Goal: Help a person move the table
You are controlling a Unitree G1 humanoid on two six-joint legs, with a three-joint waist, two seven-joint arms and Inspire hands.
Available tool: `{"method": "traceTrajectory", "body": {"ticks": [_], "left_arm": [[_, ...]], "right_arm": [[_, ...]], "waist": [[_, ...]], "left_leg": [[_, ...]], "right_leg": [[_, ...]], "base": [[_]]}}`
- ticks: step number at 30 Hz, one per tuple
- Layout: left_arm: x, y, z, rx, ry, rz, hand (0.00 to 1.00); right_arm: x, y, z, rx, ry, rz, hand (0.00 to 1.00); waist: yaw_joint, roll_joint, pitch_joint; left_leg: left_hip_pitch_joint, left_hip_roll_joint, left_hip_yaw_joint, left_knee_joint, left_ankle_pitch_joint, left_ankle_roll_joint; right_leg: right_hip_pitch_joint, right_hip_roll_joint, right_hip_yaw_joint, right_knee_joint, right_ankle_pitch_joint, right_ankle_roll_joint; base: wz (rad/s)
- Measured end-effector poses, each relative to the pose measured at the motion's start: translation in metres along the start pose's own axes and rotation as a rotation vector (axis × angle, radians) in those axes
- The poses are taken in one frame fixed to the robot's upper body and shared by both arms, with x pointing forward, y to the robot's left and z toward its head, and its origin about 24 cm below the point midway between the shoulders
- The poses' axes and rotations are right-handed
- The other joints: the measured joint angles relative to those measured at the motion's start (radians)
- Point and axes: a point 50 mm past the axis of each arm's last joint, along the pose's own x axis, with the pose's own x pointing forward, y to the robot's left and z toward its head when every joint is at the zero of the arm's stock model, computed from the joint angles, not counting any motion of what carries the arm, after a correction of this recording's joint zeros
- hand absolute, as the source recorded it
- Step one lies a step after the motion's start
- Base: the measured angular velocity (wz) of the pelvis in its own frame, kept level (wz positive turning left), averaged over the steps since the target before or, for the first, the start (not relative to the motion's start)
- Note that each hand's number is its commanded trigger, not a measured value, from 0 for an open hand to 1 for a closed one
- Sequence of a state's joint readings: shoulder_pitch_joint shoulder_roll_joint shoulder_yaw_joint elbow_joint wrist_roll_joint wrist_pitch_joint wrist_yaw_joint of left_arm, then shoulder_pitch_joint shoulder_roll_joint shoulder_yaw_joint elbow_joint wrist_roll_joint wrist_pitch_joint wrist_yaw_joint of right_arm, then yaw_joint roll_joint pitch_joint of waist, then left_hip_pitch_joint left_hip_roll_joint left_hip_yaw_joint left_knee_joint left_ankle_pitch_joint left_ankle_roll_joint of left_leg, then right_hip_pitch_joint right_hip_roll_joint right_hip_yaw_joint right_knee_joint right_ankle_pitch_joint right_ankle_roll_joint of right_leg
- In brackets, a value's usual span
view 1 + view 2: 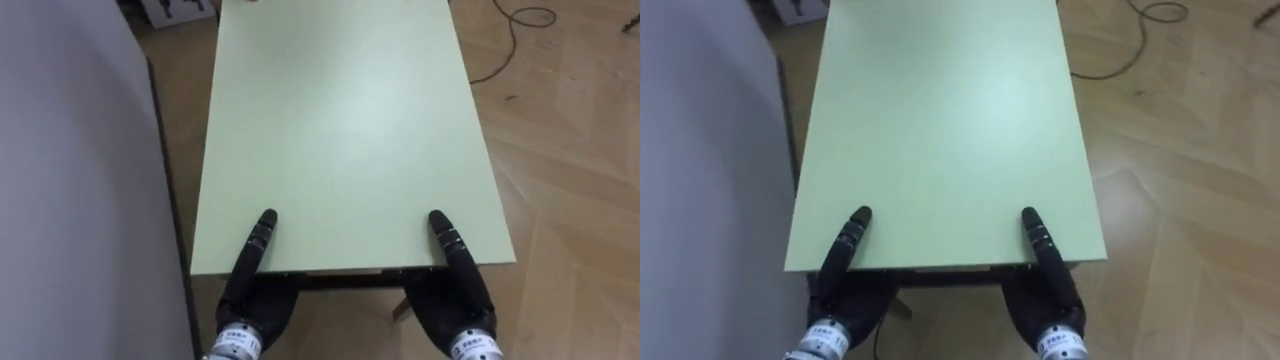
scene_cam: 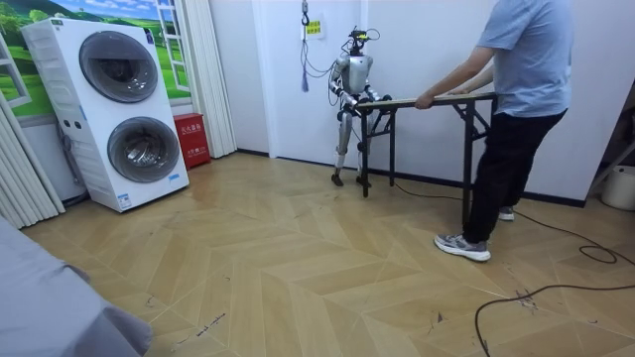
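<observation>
A stacked washer and dryer (image 2: 124,114) stands near a red box (image 2: 190,139).

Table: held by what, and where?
Left hand and right hand clamp the table at its near edge, thumbs on top; a person holds the far end.

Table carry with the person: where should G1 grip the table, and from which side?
The near short edge, from the robot's own end: the table is long and the person holds the far end. Left hand and right hand near opposite corners should hold the flat top level.
</observation>
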State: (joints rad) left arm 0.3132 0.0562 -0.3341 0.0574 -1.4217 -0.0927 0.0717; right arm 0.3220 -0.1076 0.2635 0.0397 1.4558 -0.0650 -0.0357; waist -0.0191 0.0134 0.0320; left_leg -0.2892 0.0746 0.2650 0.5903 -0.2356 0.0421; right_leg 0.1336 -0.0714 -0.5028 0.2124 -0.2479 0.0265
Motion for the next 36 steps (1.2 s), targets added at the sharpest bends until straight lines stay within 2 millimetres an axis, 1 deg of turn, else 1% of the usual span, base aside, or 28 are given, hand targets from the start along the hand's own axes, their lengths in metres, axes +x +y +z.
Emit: {"method": "traceTrajectory", "body": {"ticks": [1,2,3,4,5,6,7,8,9,10,12,13,17,22,23,25,27,30,33,36], "left_arm": [[0.000,0.000,0.000,-0.002,0.000,0.000,1.00],[0.002,-0.002,-0.002,0.002,0.013,-0.004,1.00],[0.004,-0.005,-0.002,0.012,0.016,-0.009,1.00],[0.005,-0.006,-0.002,0.017,0.016,-0.011,1.00],[0.006,-0.009,-0.002,0.017,0.016,-0.019,1.00],[0.006,-0.010,-0.003,0.016,0.015,-0.026,1.00],[0.007,-0.011,-0.002,0.016,0.015,-0.028,1.00],[0.006,-0.010,-0.004,0.017,0.023,-0.025,1.00],[0.006,-0.009,-0.003,0.018,0.023,-0.023,1.00],[0.006,-0.009,-0.003,0.018,0.019,-0.024,1.00],[0.006,-0.009,-0.002,0.021,0.014,-0.022,1.00],[0.006,-0.009,-0.002,0.021,0.015,-0.021,1.00],[0.005,-0.007,-0.006,0.015,0.024,-0.015,1.00],[0.003,-0.004,-0.005,0.013,0.019,-0.004,1.00],[0.002,-0.003,-0.005,0.012,0.018,0.000,1.00],[0.001,-0.003,-0.005,0.011,0.018,0.002,1.00],[0.001,-0.002,-0.005,0.009,0.017,0.005,1.00],[-0.001,0.001,-0.006,0.007,0.019,0.015,1.00],[-0.002,0.003,-0.005,0.011,0.017,0.022,1.00],[-0.003,0.004,-0.004,0.014,0.017,0.027,1.00]], "right_arm": [[0.001,0.001,0.000,-0.002,0.002,0.001,1.00],[0.001,0.001,0.001,-0.002,-0.003,-0.002,1.00],[0.001,0.000,0.002,0.004,-0.009,-0.006,1.00],[0.001,0.000,0.001,0.005,-0.010,-0.006,1.00],[0.002,0.002,0.003,0.002,-0.015,0.003,1.00],[0.002,0.003,0.005,0.001,-0.016,0.008,1.00],[0.002,0.004,0.005,0.002,-0.016,0.009,1.00],[0.001,0.002,0.005,0.003,-0.016,0.001,1.00],[0.001,0.002,0.006,0.001,-0.015,0.004,1.00],[0.002,0.003,0.006,0.000,-0.015,0.008,1.00],[0.001,0.003,0.004,0.005,-0.011,0.008,1.00],[0.001,0.003,0.004,0.005,-0.011,0.008,1.00],[0.001,0.002,0.006,0.003,-0.014,0.006,1.00],[-0.001,0.000,0.003,0.006,-0.008,-0.008,1.00],[-0.001,0.000,0.003,0.006,-0.005,-0.007,1.00],[-0.001,0.000,0.003,0.005,-0.002,-0.008,1.00],[-0.001,-0.001,0.002,0.004,-0.001,-0.010,1.00],[-0.003,-0.003,0.001,0.006,0.002,-0.020,1.00],[-0.003,-0.005,-0.001,0.005,0.010,-0.027,1.00],[-0.004,-0.006,-0.001,0.006,0.012,-0.034,1.00]], "waist": [[0.000,0.016,0.0022],[-0.011,0.027,0.0039],[-0.045,0.011,0.0038],[-0.056,0.002,0.0014],[-0.058,0.005,0.0012],[-0.057,0.011,0.0006],[-0.058,0.013,0.0014],[-0.069,0.022,-0.0025],[-0.062,0.027,-0.0048],[-0.056,0.031,-0.0043],[-0.052,0.033,-0.0050],[-0.050,0.033,-0.0050],[-0.031,0.032,-0.0051],[-0.026,0.027,-0.0034],[-0.019,0.025,-0.0034],[-0.012,0.021,-0.0044],[-0.009,0.009,-0.0041],[-0.009,0.006,-0.0040],[-0.009,0.005,-0.0034],[-0.010,0.004,-0.0025]], "left_leg": [[-0.002,0.031,-0.008,0.036,-0.031,-0.006],[0.001,0.020,-0.027,0.013,-0.045,0.015],[0.029,-0.016,-0.074,-0.060,-0.035,0.051],[0.033,-0.033,-0.085,-0.088,-0.015,0.059],[0.034,-0.056,-0.110,-0.129,0.009,0.067],[0.034,-0.072,-0.113,-0.153,0.020,0.074],[0.035,-0.079,-0.115,-0.155,0.021,0.077],[0.041,-0.094,-0.124,-0.162,0.024,0.081],[0.046,-0.104,-0.121,-0.179,0.029,0.081],[0.046,-0.106,-0.120,-0.187,0.033,0.083],[0.062,-0.115,-0.121,-0.212,0.039,0.085],[0.066,-0.117,-0.125,-0.216,0.039,0.086],[0.075,-0.135,-0.136,-0.231,0.043,0.092],[0.115,-0.142,-0.128,-0.257,0.047,0.097],[0.121,-0.143,-0.127,-0.265,0.047,0.096],[0.128,-0.144,-0.127,-0.270,0.047,0.096],[0.135,-0.145,-0.125,-0.275,0.047,0.096],[0.152,-0.144,-0.123,-0.289,0.048,0.095],[0.158,-0.144,-0.116,-0.293,0.048,0.095],[0.160,-0.145,-0.118,-0.295,0.048,0.095]], "right_leg": [[-0.001,0.012,-0.011,0.025,-0.002,0.001],[-0.015,0.025,-0.013,0.083,-0.010,0.003],[-0.055,0.007,0.032,0.139,-0.022,-0.002],[-0.081,0.002,0.088,0.153,-0.038,-0.005],[-0.135,0.006,0.172,0.134,-0.054,-0.011],[-0.191,0.003,0.221,0.111,-0.049,-0.009],[-0.216,-0.001,0.236,0.110,-0.023,-0.002],[-0.235,-0.008,0.234,0.139,0.007,-0.004],[-0.234,-0.021,0.219,0.150,0.006,-0.005],[-0.231,-0.024,0.215,0.150,0.007,-0.004],[-0.223,-0.035,0.198,0.158,0.007,-0.003],[-0.221,-0.036,0.198,0.161,0.007,-0.003],[-0.211,-0.051,0.192,0.166,-0.001,0.010],[-0.164,-0.050,0.201,0.131,0.000,0.015],[-0.160,-0.050,0.202,0.126,0.001,0.018],[-0.145,-0.047,0.203,0.104,0.005,0.022],[-0.122,-0.040,0.204,0.063,0.011,0.025],[-0.096,-0.032,0.212,0.024,0.026,0.026],[-0.094,-0.032,0.223,0.024,0.027,0.027],[-0.092,-0.032,0.225,0.023,0.027,0.027]], "base": [[0.15],[0.85],[0.98],[0.76],[0.30],[0.21],[0.35],[0.31],[0.26],[0.09],[0.19],[0.20],[0.16],[0.23],[0.00],[0.00],[0.00],[-0.04],[-0.07],[0.00]]}}
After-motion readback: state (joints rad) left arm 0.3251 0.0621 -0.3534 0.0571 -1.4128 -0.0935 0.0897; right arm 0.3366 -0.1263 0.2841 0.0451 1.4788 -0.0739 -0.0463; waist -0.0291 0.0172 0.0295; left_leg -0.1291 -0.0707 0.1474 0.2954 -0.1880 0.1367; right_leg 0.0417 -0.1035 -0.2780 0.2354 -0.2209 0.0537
